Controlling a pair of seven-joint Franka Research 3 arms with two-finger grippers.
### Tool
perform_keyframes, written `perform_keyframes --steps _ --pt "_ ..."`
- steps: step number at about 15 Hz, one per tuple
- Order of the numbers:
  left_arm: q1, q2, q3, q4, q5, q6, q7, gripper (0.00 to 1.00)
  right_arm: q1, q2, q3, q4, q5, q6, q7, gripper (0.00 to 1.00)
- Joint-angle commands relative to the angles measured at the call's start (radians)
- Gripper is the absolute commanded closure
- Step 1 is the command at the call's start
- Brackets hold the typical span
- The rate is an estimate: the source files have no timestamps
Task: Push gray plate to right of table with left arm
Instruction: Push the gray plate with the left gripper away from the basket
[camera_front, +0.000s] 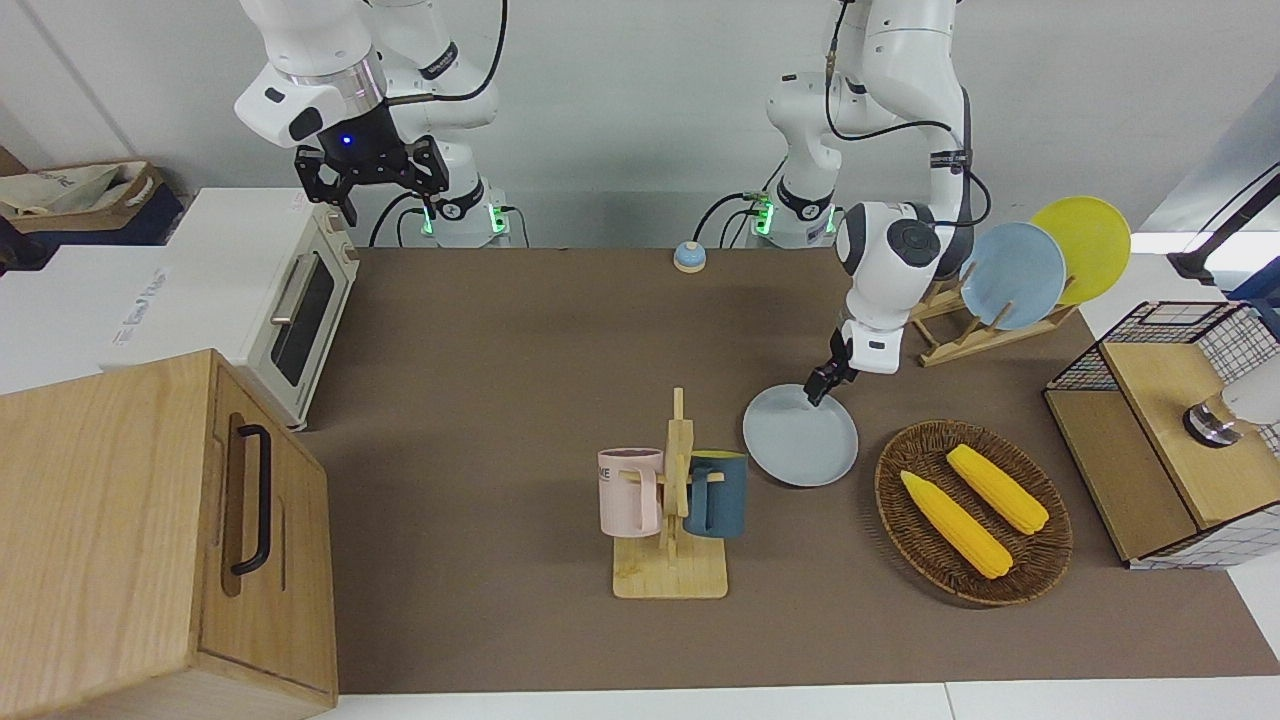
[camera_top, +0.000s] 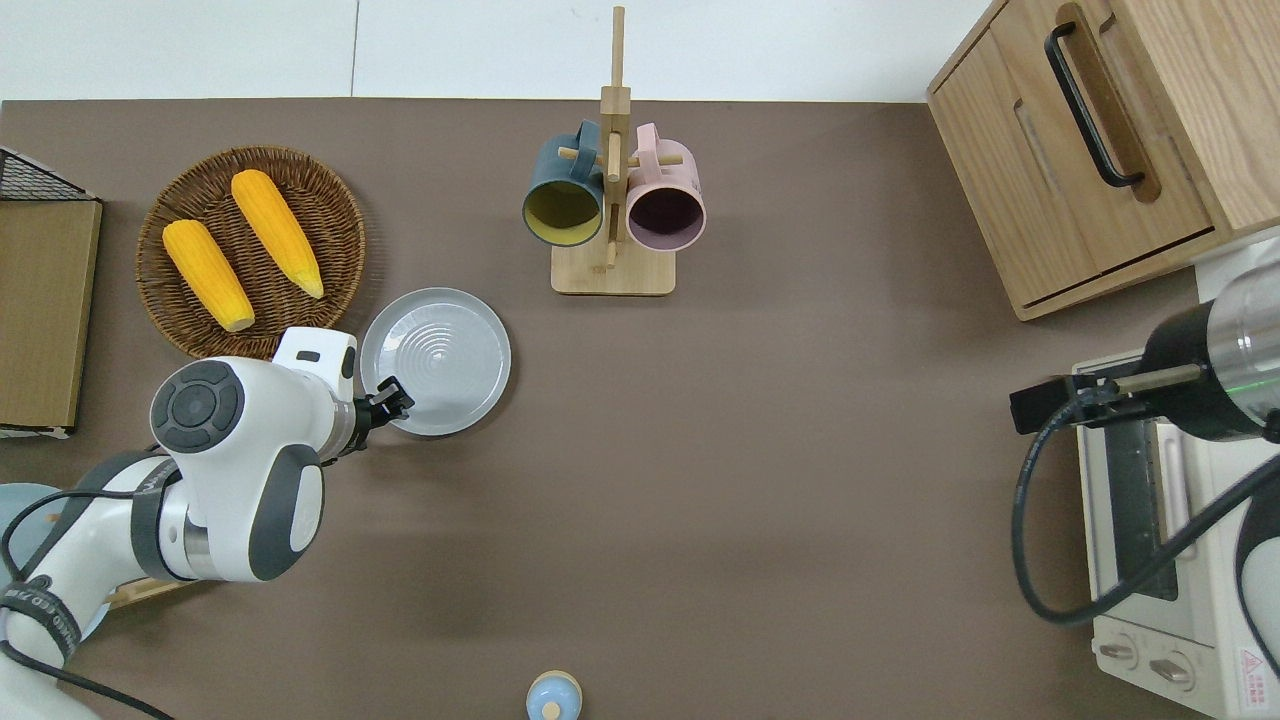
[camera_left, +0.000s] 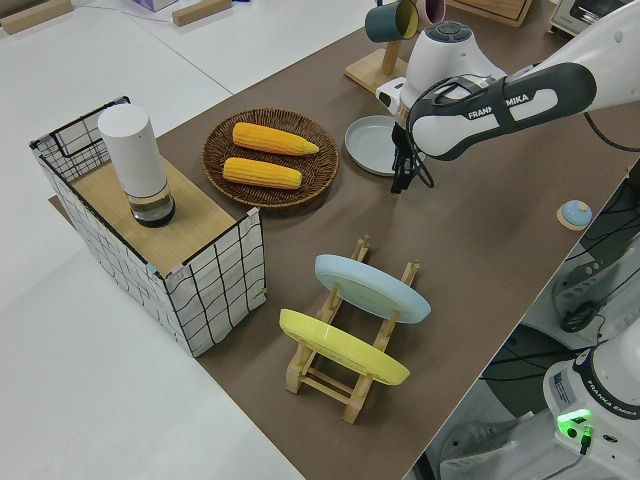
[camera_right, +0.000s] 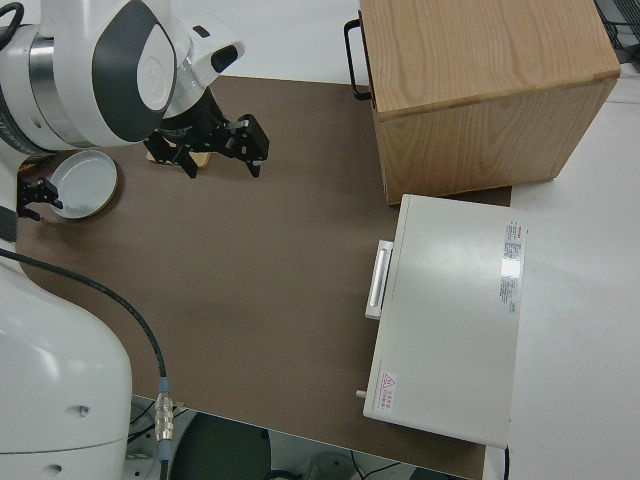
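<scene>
One tool is at work: the left tool is down at the rim of the gray plate, on the edge that faces the robots and the left arm's end of the worktop. Its fingers are only partly closed with nothing held between them; whether the tips actually touch the rim cannot be told from these views. The left arm reaches down steeply to this point. The right tool is parked, its fingers spread wide and empty.

The gray plate lies flat on the worktop, just beside the wicker basket that holds two corn cobs, and nearer to the robots than the mug rack with its dark blue and pink mugs. A plate rack carrying a sky-blue plate and a yellow plate stands at the left arm's end.

Progress assessment: the approach appears complete and the push has barely begun or not yet started. The plate remains in the left arm's half of the worktop. The remaining work is the full slide toward the right arm's end, on a line that stays clear of the mug rack.
</scene>
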Motion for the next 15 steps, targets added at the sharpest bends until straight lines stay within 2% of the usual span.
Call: perform_keyframes --steps 1,2,9,11,15 --pt "-0.016 -0.004 0.008 -0.019 0.025 0.026 -0.04 0.89 -0.02 -0.006 0.015 0.004 0.01 -0.012 0.001 0.017" --pt "-0.016 -0.004 0.008 -0.019 0.028 0.026 -0.043 1.0 -0.02 -0.006 0.015 0.004 0.01 -0.012 0.0 0.017" --pt "-0.025 0.004 0.008 -0.017 0.035 0.026 -0.043 1.0 -0.02 -0.006 0.015 0.004 0.01 -0.012 0.0 0.017" --pt "-0.042 0.004 0.005 -0.019 0.037 0.025 -0.086 1.0 -0.02 -0.006 0.015 0.004 0.01 -0.012 0.0 0.017" --pt "-0.062 0.003 -0.048 -0.017 0.051 0.022 -0.215 1.0 -0.02 -0.006 0.013 0.004 0.01 -0.012 0.0 0.017"
